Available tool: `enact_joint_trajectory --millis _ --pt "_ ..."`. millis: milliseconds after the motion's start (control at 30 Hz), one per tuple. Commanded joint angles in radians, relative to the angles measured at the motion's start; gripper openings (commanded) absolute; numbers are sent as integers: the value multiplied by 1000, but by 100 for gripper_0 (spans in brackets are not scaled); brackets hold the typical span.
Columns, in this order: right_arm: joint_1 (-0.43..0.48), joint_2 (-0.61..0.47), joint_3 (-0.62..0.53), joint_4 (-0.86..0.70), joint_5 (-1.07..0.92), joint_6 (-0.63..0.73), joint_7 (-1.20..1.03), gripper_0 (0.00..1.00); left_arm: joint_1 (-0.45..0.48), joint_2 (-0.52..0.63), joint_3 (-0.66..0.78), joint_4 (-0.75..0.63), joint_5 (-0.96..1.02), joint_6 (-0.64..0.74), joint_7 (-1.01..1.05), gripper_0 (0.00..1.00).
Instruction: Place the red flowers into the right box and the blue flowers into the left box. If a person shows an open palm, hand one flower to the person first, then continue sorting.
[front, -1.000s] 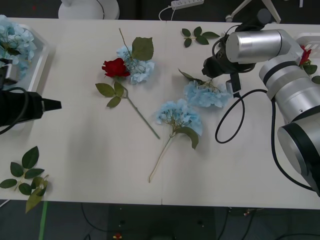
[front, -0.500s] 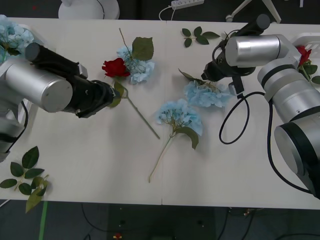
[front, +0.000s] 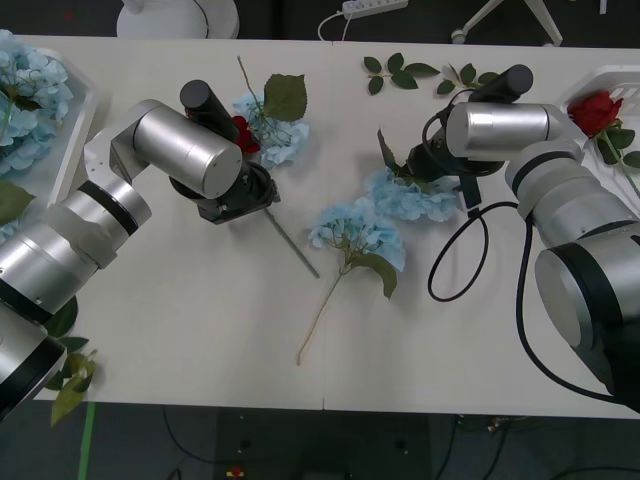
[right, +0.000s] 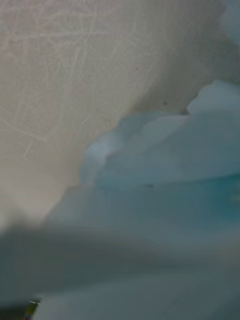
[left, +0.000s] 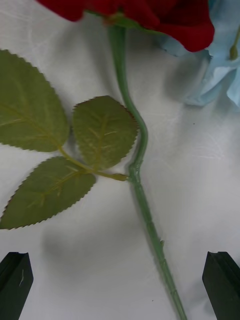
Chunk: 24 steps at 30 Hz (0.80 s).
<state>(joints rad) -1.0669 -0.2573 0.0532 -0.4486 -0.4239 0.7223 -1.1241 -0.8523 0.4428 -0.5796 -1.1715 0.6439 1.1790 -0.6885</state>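
A red rose lies on the table left of centre, its stem running between the black fingers of my left gripper. That gripper is open and just above the stem. My right gripper is pressed down close onto a blue flower, whose pale petals crowd the right wrist view. Another blue flower lies at the centre, and a third sits behind the rose. The right box holds a second red rose. The left box holds blue flowers.
Green leaf sprigs lie at the back centre and near the front left corner. The right arm's black cable loops over the table right of centre. The front middle of the table is bare.
My left arm swung in from the left box to above the rose's stem. My right arm moved slightly left and down onto the blue flower, uncovering the right box's rose.
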Motion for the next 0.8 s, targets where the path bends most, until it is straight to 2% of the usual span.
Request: enact_joint_trajectory --millis 33,367,400,433,533,600,733,800 --pt "-47 38 -26 19 20 -40 -13 100 -80 -50 -52 47 -3 -52 3 100" --pt "-47 47 -49 38 30 -44 9 99 -165 -115 -164 177 -15 -36 -66 100" --pt "-47 49 -50 41 31 -47 12 87 -169 -124 -174 200 -18 -38 -85 100" --pt "-47 50 -50 47 33 -52 13 70 -171 -131 -175 219 -20 -41 -97 100" --pt "-47 53 -52 73 33 -77 20 42 -172 -153 -175 260 -38 -53 -106 100" --pt "-47 58 -52 88 34 -96 26 30 -172 -170 -177 297 -53 -67 -126 100" --pt "-47 67 -53 117 39 -119 41 14 -172 -187 -186 346 -70 -75 -184 100" --pt "-47 70 -53 127 42 -133 49 3 -172 -187 -186 355 -70 -76 -195 100"
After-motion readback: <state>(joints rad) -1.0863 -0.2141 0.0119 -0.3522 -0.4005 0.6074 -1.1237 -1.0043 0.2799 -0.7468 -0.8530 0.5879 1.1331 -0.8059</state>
